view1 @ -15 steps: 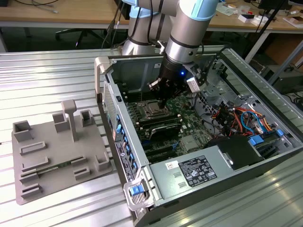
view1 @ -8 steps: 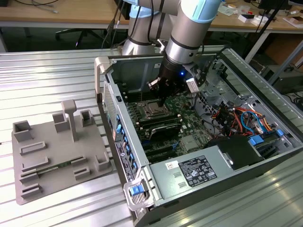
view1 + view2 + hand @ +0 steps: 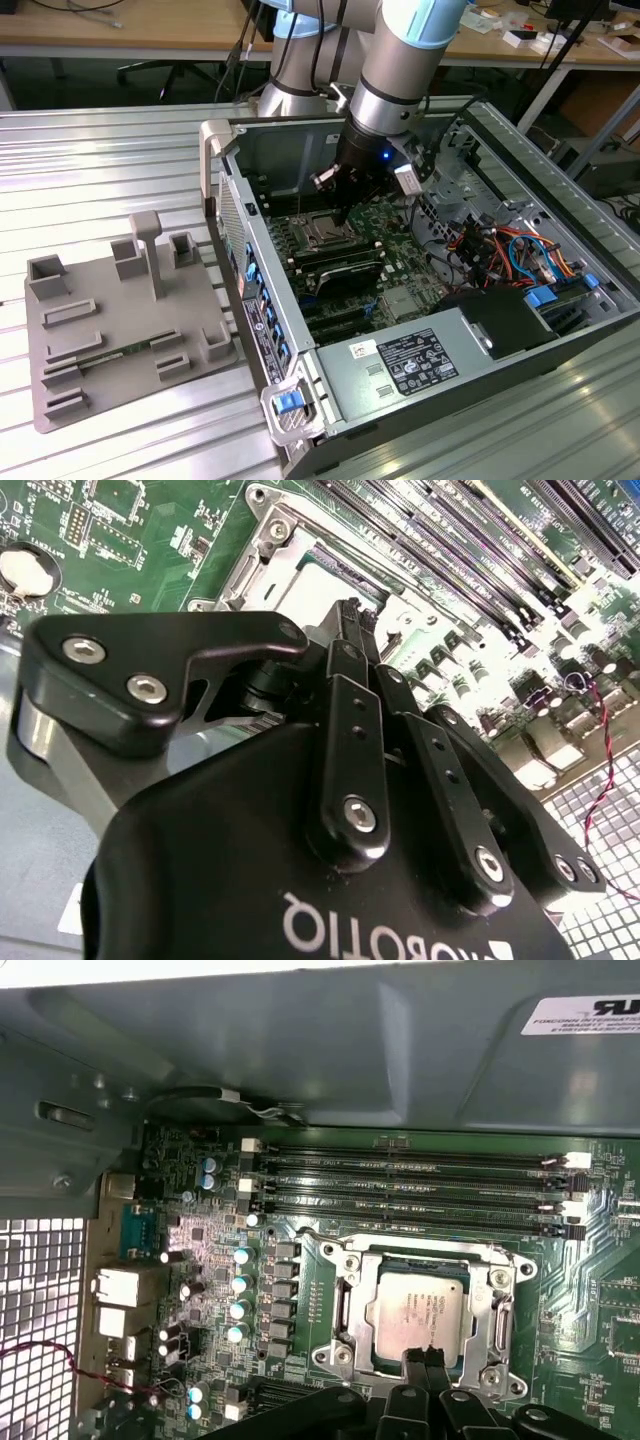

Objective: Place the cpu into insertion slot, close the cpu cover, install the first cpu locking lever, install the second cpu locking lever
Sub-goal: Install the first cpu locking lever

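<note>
Ext. cam is sitting well off from the insertion slot [image 3: 322, 232], up high, looking down at an angle into the open pc case [image 3: 290, 150] & taking in the whole case plus the arm [image 3: 400, 60] above the slot. First wrist view's cam is hanging close over the slot, facing almost straight down on it. Second wrist view's cam is riding behind the gripper [image 3: 352, 615], peering past its black body at the slot, v. close, slot half hidden. All three are sharing the slot; both wrist views are also sharing the memory slots [image 3: 410, 1175] just beside the slot.
</note>
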{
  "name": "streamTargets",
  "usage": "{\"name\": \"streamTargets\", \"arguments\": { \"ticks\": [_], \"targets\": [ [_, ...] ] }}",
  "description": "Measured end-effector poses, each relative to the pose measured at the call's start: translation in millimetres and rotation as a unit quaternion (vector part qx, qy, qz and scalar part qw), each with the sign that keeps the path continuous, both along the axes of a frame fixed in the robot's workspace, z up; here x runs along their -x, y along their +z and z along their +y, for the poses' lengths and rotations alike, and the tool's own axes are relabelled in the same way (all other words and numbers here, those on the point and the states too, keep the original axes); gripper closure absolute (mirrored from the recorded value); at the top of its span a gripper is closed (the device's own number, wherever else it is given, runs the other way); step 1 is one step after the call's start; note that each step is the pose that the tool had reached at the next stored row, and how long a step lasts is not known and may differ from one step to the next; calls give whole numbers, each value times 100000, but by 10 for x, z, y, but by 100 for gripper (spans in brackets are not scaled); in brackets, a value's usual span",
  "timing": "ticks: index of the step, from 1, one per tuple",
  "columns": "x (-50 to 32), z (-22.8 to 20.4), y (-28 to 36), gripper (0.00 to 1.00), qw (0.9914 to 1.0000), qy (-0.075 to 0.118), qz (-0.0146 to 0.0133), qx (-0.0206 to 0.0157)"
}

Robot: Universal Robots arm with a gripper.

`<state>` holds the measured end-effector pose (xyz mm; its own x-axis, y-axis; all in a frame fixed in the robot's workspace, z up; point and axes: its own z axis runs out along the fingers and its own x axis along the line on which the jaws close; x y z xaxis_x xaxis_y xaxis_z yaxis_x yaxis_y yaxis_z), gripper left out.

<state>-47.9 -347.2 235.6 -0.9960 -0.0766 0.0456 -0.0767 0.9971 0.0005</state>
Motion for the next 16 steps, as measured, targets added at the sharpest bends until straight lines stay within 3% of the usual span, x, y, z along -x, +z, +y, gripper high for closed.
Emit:
{"name": "streamTargets", "arguments": {
  "ticks": [2, 3, 4, 5, 6, 7, 16],
  "targets": [
    [0, 0, 0, 89, 100000, 84, -2, 3],
    [1, 0, 0, 89, 99999, 75, -478, 6],
    [1, 0, -1, 89, 99988, 83, -1553, 5],
    [1, 0, -1, 89, 99975, 88, -2246, 6],
    [1, 0, -2, 89, 99960, 86, -2812, 6],
    [1, 0, -3, 89, 99955, 83, -3003, -7],
    [2, 0, 0, 89, 99955, 35, -3009, 12]
  ]
}}
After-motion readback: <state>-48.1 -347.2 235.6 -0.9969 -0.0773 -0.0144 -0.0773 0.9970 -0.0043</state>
